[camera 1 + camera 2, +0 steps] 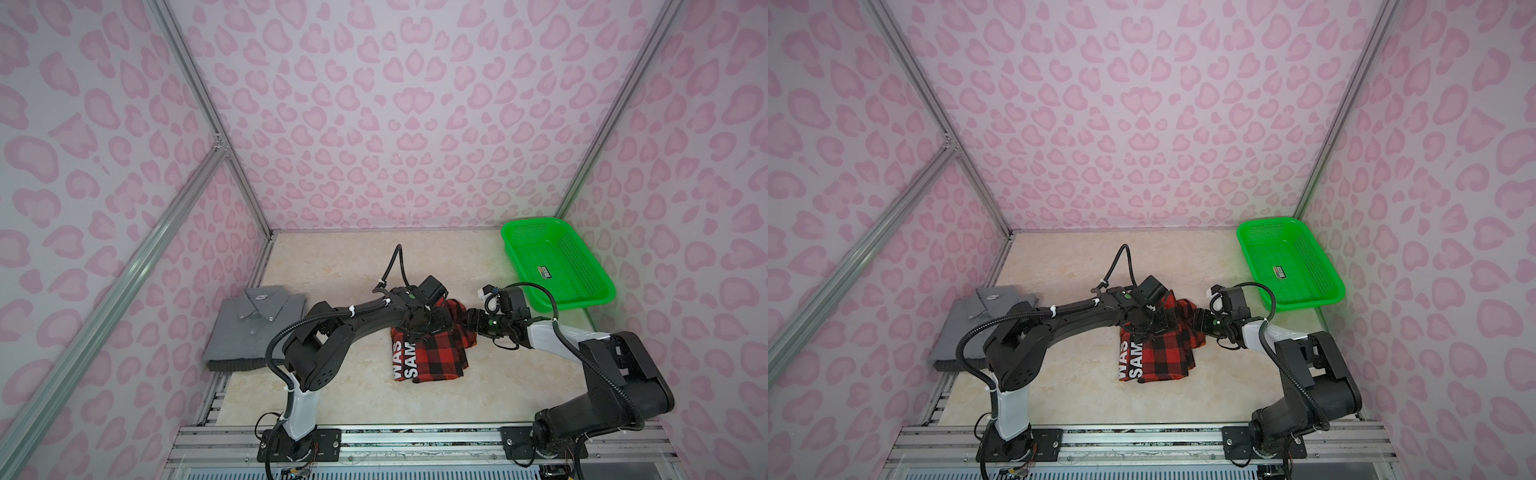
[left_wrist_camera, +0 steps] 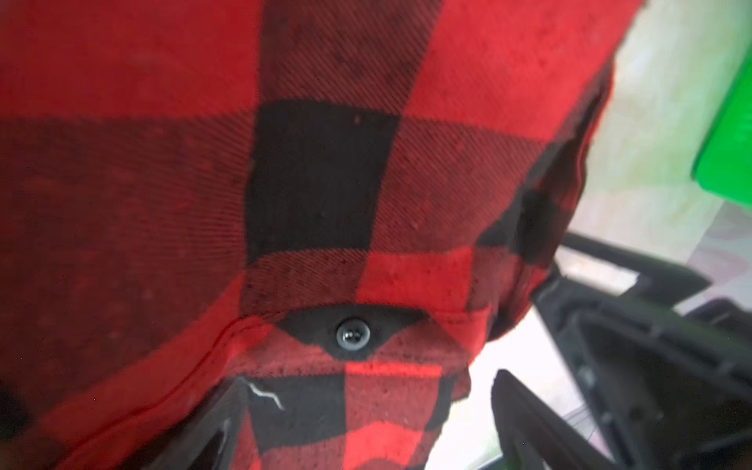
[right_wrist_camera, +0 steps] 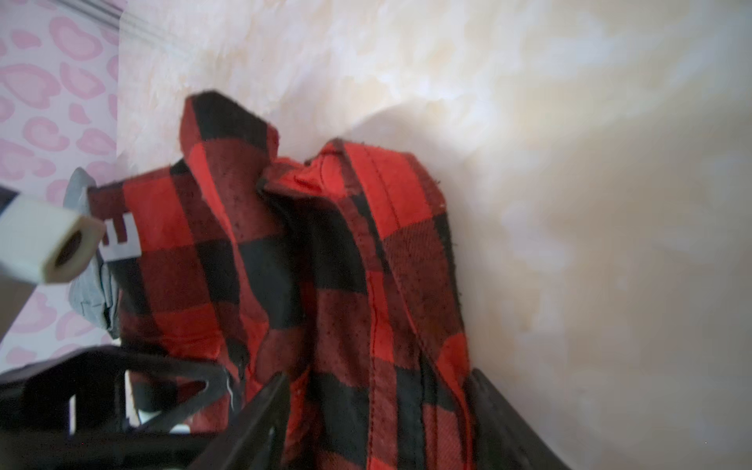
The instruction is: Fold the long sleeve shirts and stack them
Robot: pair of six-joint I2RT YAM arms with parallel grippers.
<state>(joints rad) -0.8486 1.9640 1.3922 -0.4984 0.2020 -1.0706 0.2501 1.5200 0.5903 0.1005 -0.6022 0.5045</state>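
Note:
The red-and-black checked shirt lies bunched in the middle of the table, with a black strip of white letters along its left side. My left gripper is down on its far part, jaws wide open astride a fold, a clear gap beside one finger. My right gripper meets the shirt's raised right edge, its jaws apart with the stitched front band running loose between them. The plain grey shirt lies folded at the left, collar to the back.
A green perforated basket stands at the back right, just behind the right arm. The two grippers are very close together over the checked shirt. The table's left edge runs under the grey shirt.

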